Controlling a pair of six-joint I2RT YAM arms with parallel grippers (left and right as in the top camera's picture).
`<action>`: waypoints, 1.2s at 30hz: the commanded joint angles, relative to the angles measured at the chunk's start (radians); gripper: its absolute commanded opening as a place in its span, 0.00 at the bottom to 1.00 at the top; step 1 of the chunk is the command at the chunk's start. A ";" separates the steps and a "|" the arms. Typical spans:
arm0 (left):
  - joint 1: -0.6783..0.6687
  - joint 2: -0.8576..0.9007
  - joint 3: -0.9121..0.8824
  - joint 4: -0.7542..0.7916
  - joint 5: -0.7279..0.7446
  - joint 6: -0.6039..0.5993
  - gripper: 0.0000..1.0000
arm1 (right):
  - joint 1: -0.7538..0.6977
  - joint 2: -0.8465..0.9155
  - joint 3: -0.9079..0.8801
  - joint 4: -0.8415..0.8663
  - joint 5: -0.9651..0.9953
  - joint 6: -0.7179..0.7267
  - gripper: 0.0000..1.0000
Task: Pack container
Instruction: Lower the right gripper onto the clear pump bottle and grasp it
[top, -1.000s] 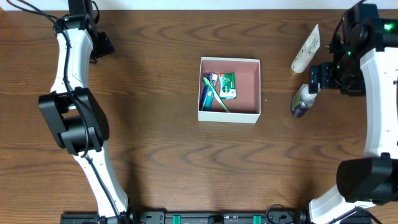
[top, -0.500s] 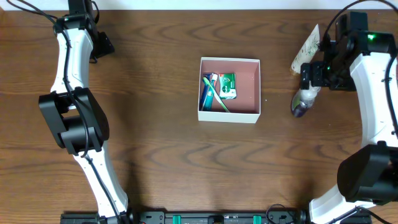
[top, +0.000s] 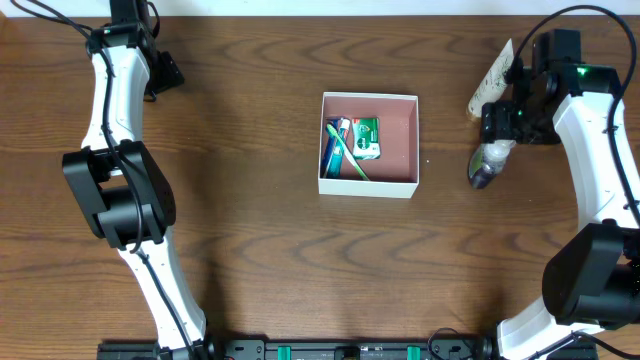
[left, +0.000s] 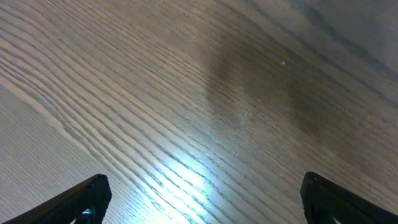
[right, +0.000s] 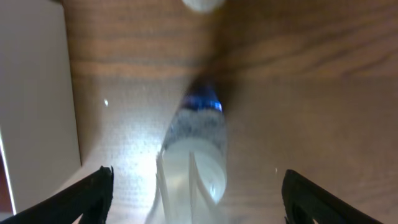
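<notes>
My right claw (right: 196, 196) hangs spread wide over a small clear plastic bottle (right: 194, 137) with a dark blue end. The bottle stands on the grained brown wooden table (top: 250, 230), and a white squeeze tube (top: 492, 80) stands just beyond it. The square, white-walled cardboard container (top: 367, 187), pink-brown inside, sits mid-table beside the bottle and holds a green toothbrush (top: 355, 165) and a green packet (top: 366, 138). My left claw (left: 205, 202) gapes wide over bare wood, well apart.

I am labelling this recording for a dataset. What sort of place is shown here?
Likely a robot lab bench, not a home: left arm and right arm at a wood-grain table, with a cardboard container, a small bottle and a tube laid out for packing.
</notes>
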 joint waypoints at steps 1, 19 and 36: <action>0.002 -0.039 0.020 -0.003 -0.013 -0.002 0.98 | -0.004 -0.011 -0.005 0.025 -0.021 -0.005 0.77; 0.002 -0.039 0.020 -0.003 -0.013 -0.002 0.98 | -0.004 -0.011 -0.043 0.014 -0.055 0.033 0.65; 0.002 -0.039 0.020 -0.003 -0.013 -0.002 0.98 | -0.004 -0.011 -0.043 0.022 -0.054 0.033 0.30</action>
